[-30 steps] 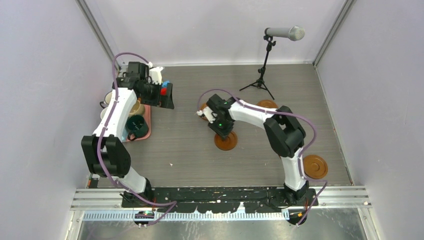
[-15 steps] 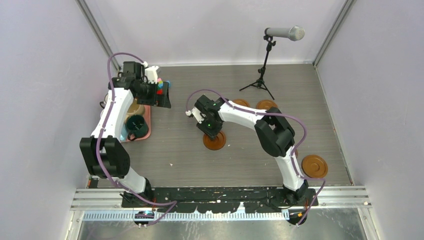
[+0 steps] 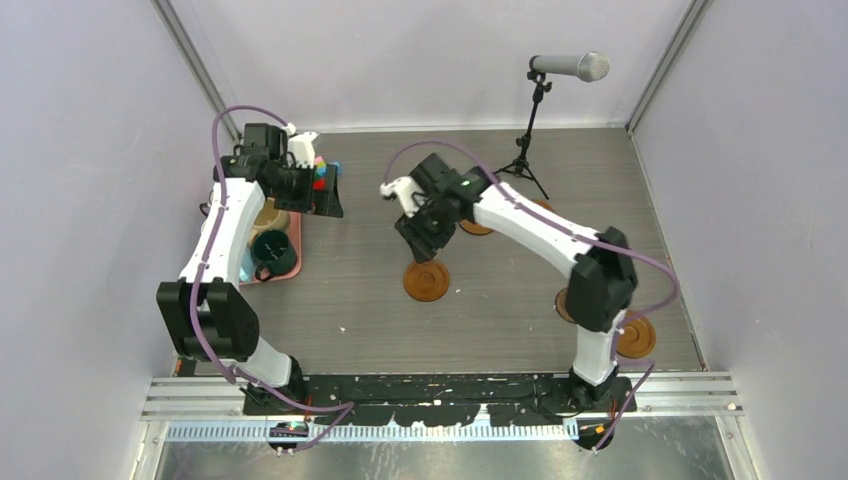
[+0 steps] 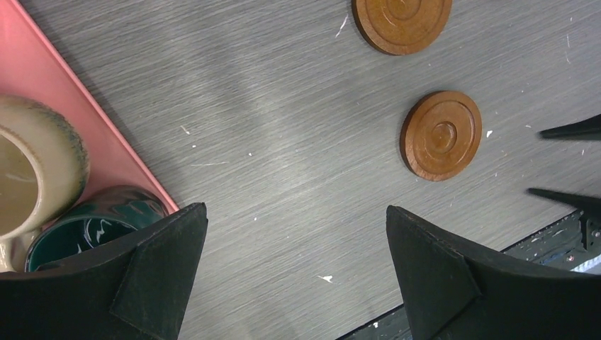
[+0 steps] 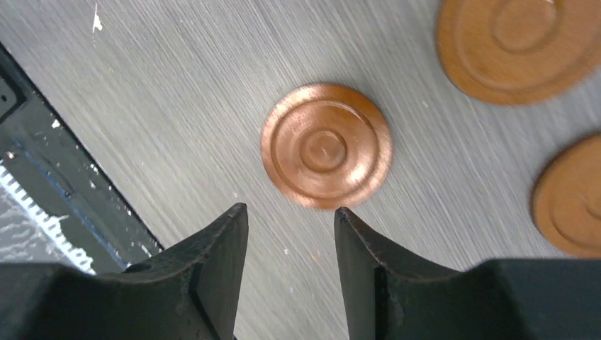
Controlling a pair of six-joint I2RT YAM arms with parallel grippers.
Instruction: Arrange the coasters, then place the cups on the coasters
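Brown round wooden coaster (image 5: 326, 145) with raised rings lies flat on the grey brushed counter (image 5: 177, 85), just beyond the tips of the right gripper (image 5: 290, 212). The jaws stand partly apart with bare counter between them, gripping nothing. This wrist view shows that gap. It also catches another coaster (image 5: 521, 42) further ahead and a third coaster (image 5: 574, 198) off to the same side, plus a black rail (image 5: 42, 142) on the opposite side.

Seen from its own wrist, the left gripper (image 4: 294, 212) is spread wide and empty over bare counter. A pink rectangular tray (image 4: 49, 78) sits to one side of it, carrying a beige glazed mug (image 4: 35, 170) and a dark green mug (image 4: 92, 227) partly hidden behind one finger. Two coasters lie flat on the opposite side, well apart from the fingers.

Only the overhead view takes in the room. It shows pale lilac walls (image 3: 100, 150), a grey microphone (image 3: 570, 66) on a black tripod (image 3: 520, 165) at the far end of the counter, small coloured toy blocks (image 3: 320, 172) just behind the left gripper, and one more coaster (image 3: 637, 335) near the right arm's base.
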